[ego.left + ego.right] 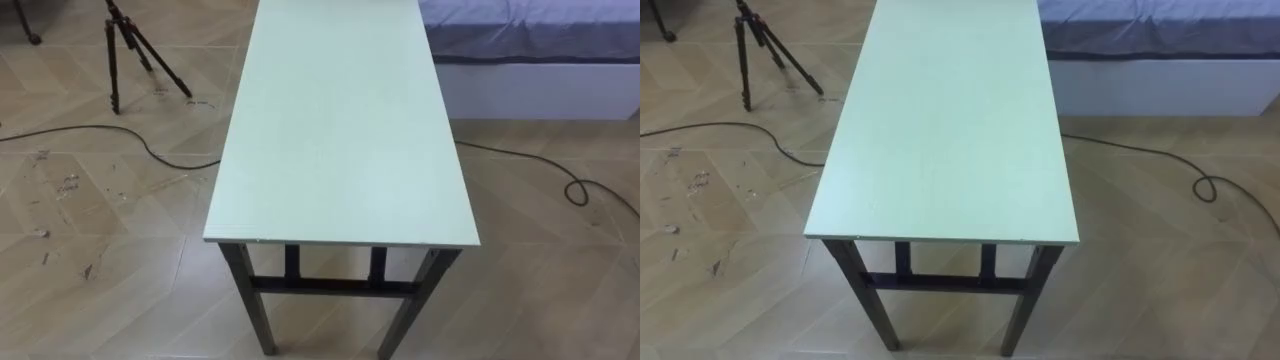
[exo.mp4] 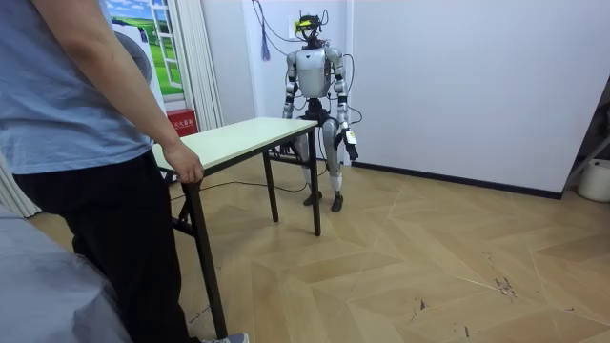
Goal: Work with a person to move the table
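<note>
table [image 1: 340, 130]: centre frame, standing on floor | person's hand [image 2: 183, 162]: left, on table's near end | left hand [image 2: 351, 145]: upper centre, hanging clear of table, grip cannot be told

The robot [image 2: 315, 86] has a shiny silver-grey chest, arms and legs, with black parts at its waist and joints. Its head [image 2: 307, 26] is dark, with a small yellow-green spot on top. Thin dark cables [image 2: 270, 31] run up from its shoulders. The person [image 2: 86, 143] wears a light blue shirt [image 2: 57, 86] with short sleeves and black trousers [image 2: 124, 229].
</note>
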Controlling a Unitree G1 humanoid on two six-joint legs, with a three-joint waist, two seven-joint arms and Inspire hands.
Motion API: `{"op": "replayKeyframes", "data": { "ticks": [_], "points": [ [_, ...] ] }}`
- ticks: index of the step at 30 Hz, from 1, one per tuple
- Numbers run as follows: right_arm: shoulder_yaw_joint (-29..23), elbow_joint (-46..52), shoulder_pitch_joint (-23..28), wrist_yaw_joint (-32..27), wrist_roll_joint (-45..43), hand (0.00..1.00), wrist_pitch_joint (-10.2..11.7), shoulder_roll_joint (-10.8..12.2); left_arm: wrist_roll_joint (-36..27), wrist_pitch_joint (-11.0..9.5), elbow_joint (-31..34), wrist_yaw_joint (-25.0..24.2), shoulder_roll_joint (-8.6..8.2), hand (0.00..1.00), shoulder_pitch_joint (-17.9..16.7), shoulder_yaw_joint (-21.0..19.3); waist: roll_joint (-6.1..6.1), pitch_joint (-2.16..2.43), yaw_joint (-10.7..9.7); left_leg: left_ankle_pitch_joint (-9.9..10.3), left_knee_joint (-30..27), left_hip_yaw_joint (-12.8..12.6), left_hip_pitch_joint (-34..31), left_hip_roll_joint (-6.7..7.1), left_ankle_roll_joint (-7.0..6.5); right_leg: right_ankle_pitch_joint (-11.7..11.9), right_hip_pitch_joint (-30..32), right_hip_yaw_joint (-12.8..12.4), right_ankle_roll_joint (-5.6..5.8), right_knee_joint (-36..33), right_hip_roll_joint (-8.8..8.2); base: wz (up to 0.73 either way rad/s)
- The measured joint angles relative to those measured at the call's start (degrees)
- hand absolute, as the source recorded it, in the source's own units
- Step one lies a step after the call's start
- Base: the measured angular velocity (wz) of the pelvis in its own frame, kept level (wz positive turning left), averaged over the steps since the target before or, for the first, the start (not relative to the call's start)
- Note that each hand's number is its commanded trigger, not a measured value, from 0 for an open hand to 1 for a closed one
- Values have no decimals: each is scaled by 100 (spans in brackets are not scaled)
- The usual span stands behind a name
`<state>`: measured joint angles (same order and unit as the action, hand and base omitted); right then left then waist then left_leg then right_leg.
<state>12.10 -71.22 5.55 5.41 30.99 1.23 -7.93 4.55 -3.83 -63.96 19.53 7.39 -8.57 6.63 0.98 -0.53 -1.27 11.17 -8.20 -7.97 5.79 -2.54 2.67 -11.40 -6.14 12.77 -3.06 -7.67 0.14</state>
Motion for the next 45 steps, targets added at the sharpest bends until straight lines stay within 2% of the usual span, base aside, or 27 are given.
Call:
{"op": "replayKeyframes", "data": {
  "ticks": [9,14,20,22,24,26,28,31,35,38,40,43,45],
  "points": [
    [-34,-11,-36,157,4,0,1,-2,-63,3,-11,-51,2,0,9,3,2,-5,-15,0,0,-3,-15,2,0,-2,17,-5,4,3,1,0],
    [-34,-13,-28,271,121,0,2,-2,-531,7,-21,-383,-3,0,15,24,-5,-4,-11,0,-1,0,-12,1,0,-2,15,1,3,0,0,0],
    [-230,146,-5,673,495,0,-9,-44,-2088,11,-9,-1303,29,0,31,18,-50,-4,-6,2,-11,-3,-44,-2,-2,-1,32,70,5,-20,-16,4],
    [-425,639,145,897,728,0,-15,-60,-2681,55,90,-1736,28,0,18,-46,-63,-2,7,4,-55,-6,-102,-5,-4,-1,78,63,5,-33,-20,0],
    [-604,939,160,1066,815,0,-17,-59,-3017,103,183,-2015,23,0,28,-143,-84,2,15,4,-81,-7,-130,-4,-5,-1,121,65,4,-34,-24,0],
    [-660,1188,190,1185,1032,0,-4,-57,-3726,107,291,-2209,30,0,1,-91,-106,21,-5,3,-109,-6,-127,2,-5,-1,103,73,4,-32,-32,0],
    [-660,1770,374,1304,1206,0,-15,-57,-4541,138,765,-2446,36,0,-141,-49,-126,24,-9,3,-115,-6,-134,3,-4,-2,108,80,5,-30,-32,0],
    [-644,2525,625,1435,1491,0,-67,-28,-5008,169,1487,-2647,60,0,-321,169,-134,29,-4,3,-115,-9,-133,3,-4,-2,115,65,5,-37,-30,-1],
    [-339,3443,925,1538,1706,0,-72,-9,-5202,190,2369,-2951,48,0,-508,522,-131,25,1,3,-111,-55,-114,-7,-4,-2,99,17,5,-83,-28,-8],
    [-18,4048,1084,1663,2058,0,-131,-15,-5425,197,2878,-3163,41,0,-561,784,-114,6,-8,3,-109,-76,-97,-15,-4,-1,103,8,5,-122,-29,-1],
    [125,4440,1113,1816,2375,0,-144,69,-5694,206,3313,-3262,15,0,-575,957,-79,-21,-13,4,-108,-75,-102,-15,-4,-1,106,11,5,-124,-27,0],
    [215,4954,1118,1966,2773,0,-263,97,-6024,323,3846,-3411,15,0,-648,1073,-83,-30,-39,4,-108,-81,-113,-14,-5,-1,120,11,6,-138,-32,0],
    [237,5125,1114,1988,2917,0,-263,96,-6161,362,4119,-3430,45,0,-697,1092,-87,-26,-38,4,-110,-88,-110,-13,-5,-1,113,14,6,-141,-32,0]
  ]
}}
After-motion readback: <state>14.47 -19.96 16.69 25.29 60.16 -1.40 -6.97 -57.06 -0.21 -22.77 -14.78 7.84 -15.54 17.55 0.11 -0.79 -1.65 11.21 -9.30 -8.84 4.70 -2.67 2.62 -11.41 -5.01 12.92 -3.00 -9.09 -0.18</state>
